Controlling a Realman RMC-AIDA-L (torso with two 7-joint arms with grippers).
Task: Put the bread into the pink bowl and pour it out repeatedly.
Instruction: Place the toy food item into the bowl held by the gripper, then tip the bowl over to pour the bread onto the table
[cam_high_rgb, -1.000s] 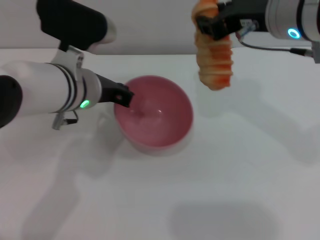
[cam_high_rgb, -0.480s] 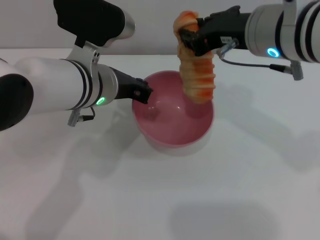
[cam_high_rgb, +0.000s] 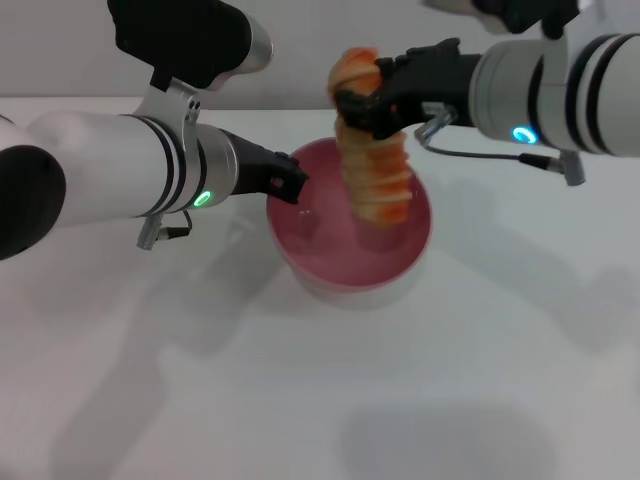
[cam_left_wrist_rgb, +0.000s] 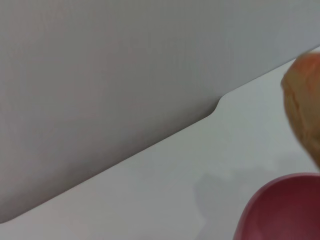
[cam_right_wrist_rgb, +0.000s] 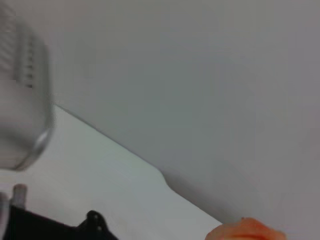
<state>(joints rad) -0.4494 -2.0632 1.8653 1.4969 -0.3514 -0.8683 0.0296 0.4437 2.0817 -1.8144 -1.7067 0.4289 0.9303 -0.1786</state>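
The pink bowl (cam_high_rgb: 330, 262) is held up off the white table in the head view, with my left gripper (cam_high_rgb: 287, 185) shut on its left rim. The bread (cam_high_rgb: 372, 170), orange-brown with pale ridges, hangs upright from my right gripper (cam_high_rgb: 357, 98), which is opening at its top end. The loaf's lower end dips inside the bowl, over its right half. In the left wrist view the bowl's rim (cam_left_wrist_rgb: 285, 207) and an edge of the bread (cam_left_wrist_rgb: 303, 106) show. The right wrist view catches only the top of the bread (cam_right_wrist_rgb: 245, 231).
The white table (cam_high_rgb: 320, 400) spreads around the bowl, with a grey wall (cam_left_wrist_rgb: 100, 75) behind its far edge. My left arm (cam_high_rgb: 110, 175) reaches in from the left and my right arm (cam_high_rgb: 550, 85) from the upper right.
My left gripper carried the bowl rightward and lifted it. My right gripper brought the bread left and down, from beside the bowl to inside its rim.
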